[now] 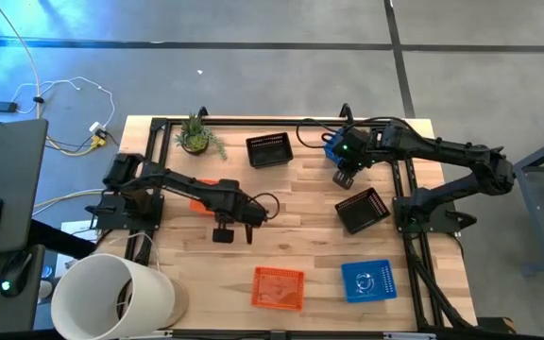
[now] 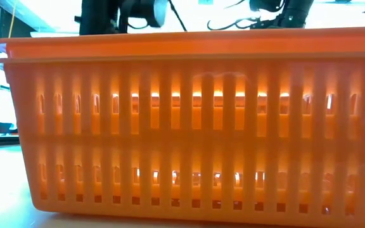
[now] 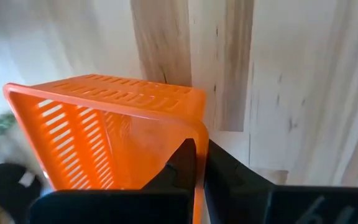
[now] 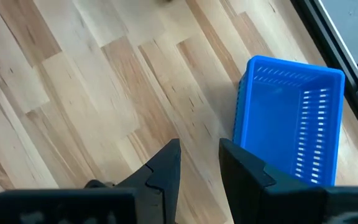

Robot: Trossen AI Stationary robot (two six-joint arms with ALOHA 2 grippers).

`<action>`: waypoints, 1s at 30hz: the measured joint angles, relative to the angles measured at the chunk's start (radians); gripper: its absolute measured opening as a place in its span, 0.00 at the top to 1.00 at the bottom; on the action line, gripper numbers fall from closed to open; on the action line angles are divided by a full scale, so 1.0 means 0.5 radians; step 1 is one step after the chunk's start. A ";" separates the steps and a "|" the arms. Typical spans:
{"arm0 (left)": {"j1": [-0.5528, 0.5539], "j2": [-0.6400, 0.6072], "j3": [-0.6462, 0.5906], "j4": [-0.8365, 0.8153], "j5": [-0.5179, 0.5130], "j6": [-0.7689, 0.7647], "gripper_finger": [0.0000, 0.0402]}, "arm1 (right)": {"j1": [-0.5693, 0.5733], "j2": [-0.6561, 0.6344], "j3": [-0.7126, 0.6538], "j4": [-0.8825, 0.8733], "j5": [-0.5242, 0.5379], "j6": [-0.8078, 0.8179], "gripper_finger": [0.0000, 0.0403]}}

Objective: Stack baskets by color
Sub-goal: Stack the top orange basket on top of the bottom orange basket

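Note:
My left gripper (image 3: pixel 199 177) is shut on an orange basket (image 3: pixel 110 137), which shows in the high view as an orange patch (image 1: pixel 204 195) under the left arm at the table's left middle. My right gripper (image 4: pixel 201 158) stands open above bare wood at the far right (image 1: pixel 346 176), with nothing between its fingers. A blue basket (image 4: pixel 291 121) lies just beside it on the table (image 1: pixel 330 148). Another orange basket (image 1: pixel 279 286) and another blue one (image 1: pixel 367 280) rest near the front edge. Two black baskets (image 1: pixel 269 149) (image 1: pixel 362 210) also sit on the table. My left gripper pinches one side wall of the orange basket near its corner (image 3: pixel 199 146), one finger inside the basket and one outside. The fingers come from above, pointing steeply down. The basket hangs tilted from them, its inside turned toward the wrist camera; whether its low end touches the table I cannot tell.
A big white bucket (image 1: pixel 111 297) lies at the near left corner. A small potted plant (image 1: pixel 196 138) stands at the far left. The front orange basket (image 2: pixel 182 126) fills the low view. Bare wood lies in the table's middle (image 1: pixel 296 203).

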 joint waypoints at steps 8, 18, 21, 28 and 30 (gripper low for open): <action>-0.192 0.000 0.262 -0.204 -0.102 -0.195 1.00 | 0.000 0.000 0.000 0.015 -0.001 0.052 0.76; -0.439 0.000 0.593 -0.199 -0.112 -0.534 1.00 | 0.000 0.000 0.000 0.141 -0.002 0.051 0.76; -0.521 0.000 0.679 -0.199 -0.112 -0.593 1.00 | 0.000 0.000 -0.001 0.164 -0.006 0.052 0.76; -0.712 0.000 0.819 -0.067 -0.162 -0.592 1.00 | 0.034 0.000 0.000 0.176 -0.019 0.222 0.76; -0.750 -0.001 0.859 -0.011 -0.179 -0.566 1.00 | 0.068 0.000 0.000 0.179 -0.016 0.250 0.76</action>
